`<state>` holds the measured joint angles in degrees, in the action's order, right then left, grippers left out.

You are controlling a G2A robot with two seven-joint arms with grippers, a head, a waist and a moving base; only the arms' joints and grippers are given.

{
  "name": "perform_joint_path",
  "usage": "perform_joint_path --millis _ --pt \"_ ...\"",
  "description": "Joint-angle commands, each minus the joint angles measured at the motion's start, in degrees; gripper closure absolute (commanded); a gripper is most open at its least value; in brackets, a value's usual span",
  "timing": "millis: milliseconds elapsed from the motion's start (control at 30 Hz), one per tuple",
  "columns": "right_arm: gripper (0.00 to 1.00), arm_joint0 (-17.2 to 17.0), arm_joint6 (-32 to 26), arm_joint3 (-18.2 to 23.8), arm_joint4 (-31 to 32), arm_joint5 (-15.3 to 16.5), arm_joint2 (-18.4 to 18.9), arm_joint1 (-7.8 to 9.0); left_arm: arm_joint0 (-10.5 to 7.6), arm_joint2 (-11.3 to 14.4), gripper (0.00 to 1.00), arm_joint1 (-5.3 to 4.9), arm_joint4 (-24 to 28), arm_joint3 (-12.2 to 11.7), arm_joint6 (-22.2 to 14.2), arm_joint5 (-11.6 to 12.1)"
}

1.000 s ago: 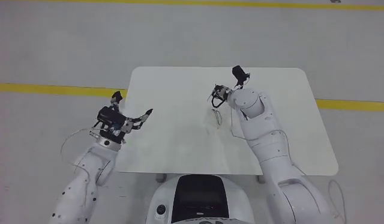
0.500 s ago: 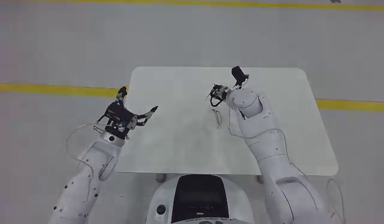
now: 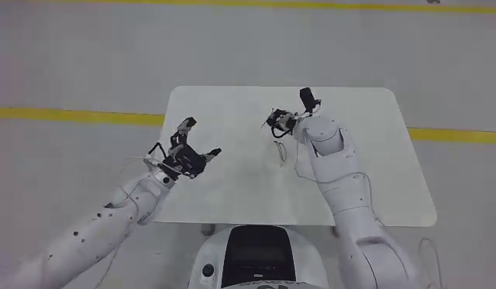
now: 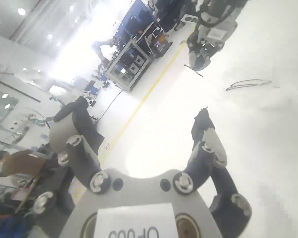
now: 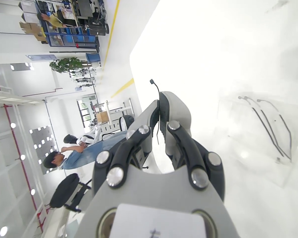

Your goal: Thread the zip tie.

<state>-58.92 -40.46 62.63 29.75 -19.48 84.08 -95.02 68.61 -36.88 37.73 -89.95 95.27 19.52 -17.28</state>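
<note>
White robot arms (image 3: 341,173)
Left gripper (image 4: 139,111) and right gripper (image 5: 161,99): grey plates, black-and-grey fingers (image 4: 204,127), silver screws (image 4: 99,182), a white label (image 4: 136,219) on each.

Left arm: over the last second I swung it from the left of the frame toward the centre.
Left gripper (image 3: 201,136): it hung over the floor, just outside the left edge of the table (image 3: 232,188). It now sits above the table's left margin, and most of that travel came in the last half second.
Left forearm: it rose steeply from the bottom edge of the frame. It now lies flatter and stretches in from the lower left corner.
Right gripper (image 3: 273,121): it crept slightly toward frame left, near the upper middle of the table.
Zip tie (image 5: 151,81): it moved with the right gripper, pinched between its fingers.
</note>
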Motion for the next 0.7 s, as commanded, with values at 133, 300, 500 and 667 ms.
perform_joint_path --millis 133,300,500,667 --pt "1.00 0.02 0.17 0.22 0.22 0.00 -0.01 -0.03 -0.88 2.22 0.00 -0.13 0.00 -0.15 -0.26 -0.85" --pt "1.00 -0.70 0.05 0.56 -2.71 0.34 -0.36 -0.15 -1.23 2.28 0.00 0.02 0.00 -0.62 -0.38 0.23" --pt "1.00 -1.20 -1.06 1.72 -6.78 0.00 -2.30 -0.29 -6.24 7.79 0.00 0.49 0.00 -2.66 -1.56 0.31" --pt "1.00 -2.16 -2.02 2.72 -8.92 0.00 -3.53 -0.25 -12.57 15.28 0.00 1.81 0.00 -4.26 -4.24 -0.74"
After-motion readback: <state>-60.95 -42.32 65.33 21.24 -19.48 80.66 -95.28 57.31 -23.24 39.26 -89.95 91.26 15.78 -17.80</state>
